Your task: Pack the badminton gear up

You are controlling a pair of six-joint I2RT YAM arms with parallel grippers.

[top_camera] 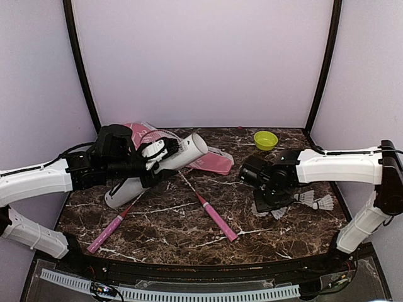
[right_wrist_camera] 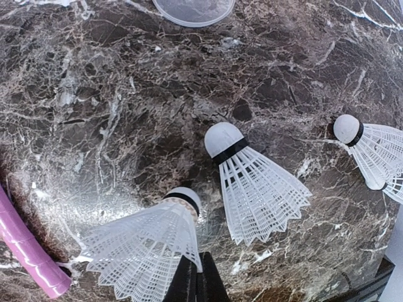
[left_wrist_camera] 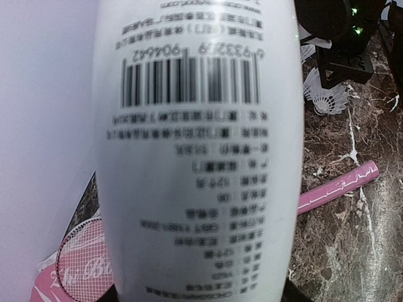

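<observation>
Top external view has the dark marble table [top_camera: 189, 211] carrying all the gear. The biggest piece, the pink racket cover [top_camera: 214, 165], lies flat at the back, behind the tube. It looks soft and floppy, so I judge it will sag and fold unless taken near its open edge. The white tube [top_camera: 126, 190] is tilted with its open mouth raised toward the right. The left gripper [top_camera: 157, 160] is clamped around its middle, and in the left wrist view the printed wall fills the frame. I expect the tube to be light and stiff, but smooth enough to slip or roll under a loose grip, so the mid-body hold suits it. The two rackets [top_camera: 108, 229] lie on the table in front of the tube, pink handles toward the near edge and heads up by the cover. They should be light, with whippy shafts and delicate strings, so the padded handle is the place to grip. Four shuttlecocks [right_wrist_camera: 252, 182] lie on their sides close together under the right arm, with a clear round lid [right_wrist_camera: 194, 9] just beyond them. They weigh almost nothing and their feather skirts crush easily, so the firm rounded head is the safer hold. The right gripper [right_wrist_camera: 196, 282] has its jaws closed together right at the skirt edge of the nearest shuttlecock [right_wrist_camera: 148, 248]. Whether a feather is pinched between them I cannot tell.
</observation>
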